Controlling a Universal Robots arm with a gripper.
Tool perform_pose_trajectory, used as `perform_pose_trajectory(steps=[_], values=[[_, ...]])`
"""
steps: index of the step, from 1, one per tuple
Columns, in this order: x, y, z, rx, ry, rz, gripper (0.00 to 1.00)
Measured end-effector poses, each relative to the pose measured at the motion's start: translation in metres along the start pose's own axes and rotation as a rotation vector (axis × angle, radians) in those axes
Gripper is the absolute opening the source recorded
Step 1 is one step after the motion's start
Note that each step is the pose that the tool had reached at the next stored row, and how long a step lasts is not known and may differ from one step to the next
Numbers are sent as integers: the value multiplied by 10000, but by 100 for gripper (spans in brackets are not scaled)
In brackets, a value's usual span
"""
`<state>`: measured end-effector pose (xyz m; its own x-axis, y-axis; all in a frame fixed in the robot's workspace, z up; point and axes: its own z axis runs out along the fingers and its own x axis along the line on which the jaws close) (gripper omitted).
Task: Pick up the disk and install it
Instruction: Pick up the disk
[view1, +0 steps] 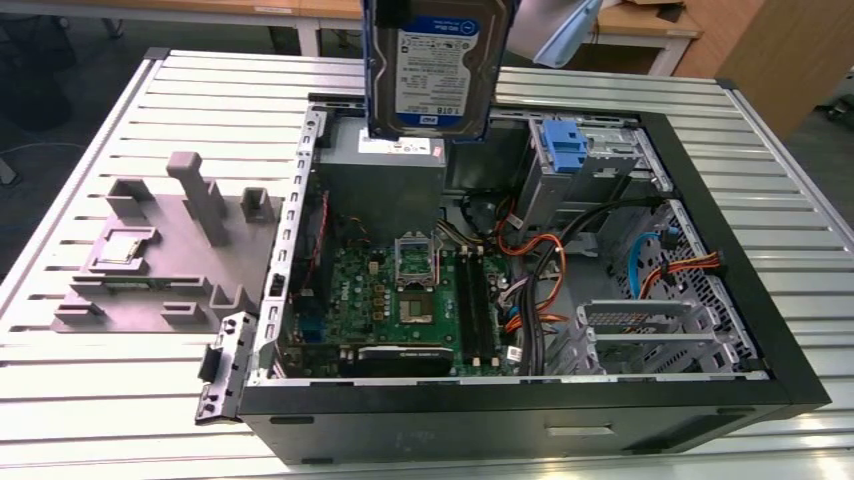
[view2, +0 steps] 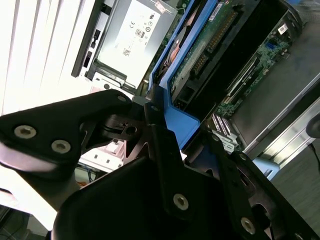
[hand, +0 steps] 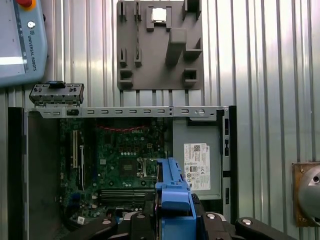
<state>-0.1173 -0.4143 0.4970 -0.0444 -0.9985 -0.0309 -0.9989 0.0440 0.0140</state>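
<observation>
Gripper (view2: 182, 127) clamped on the disk (view1: 434, 60) at its blue-framed edges. We judge it rigid, dense and shock-sensitive; the edges, not the label face, suit gripping.

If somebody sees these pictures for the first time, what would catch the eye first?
The disk, silver in a blue frame, hangs upright above the open computer case, at the top of the exterior view. In the first wrist view the gripper clamps the disk's blue frame over the green motherboard. Beside the case, on the exterior view's left, a grey fixture lies on the slatted table.
</observation>
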Motion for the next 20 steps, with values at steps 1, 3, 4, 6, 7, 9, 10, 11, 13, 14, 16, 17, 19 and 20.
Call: perform_pose_trajectory(steps=[1,3,4,6,7,9,10,11,13,14,16,17,19,20], values=[[0,-13,0,0,0,0,37],[-1,-38,-1,0,1,0,37],[-2,-50,-1,0,0,1,37],[-2,-73,-1,0,1,0,37],[-3,-87,-1,1,0,0,37],[-4,-115,-2,0,1,0,37],[-4,-126,-2,-1,1,0,37],[-4,-137,-2,0,0,0,37],[-5,-156,-2,0,1,0,37],[-5,-164,-2,0,0,0,37],[-5,-168,-2,0,0,0,37],[-6,-168,-2,0,0,1,37],[-6,-169,-2,0,-1,0,37],[-6,-169,-2,0,-2,1,37]])
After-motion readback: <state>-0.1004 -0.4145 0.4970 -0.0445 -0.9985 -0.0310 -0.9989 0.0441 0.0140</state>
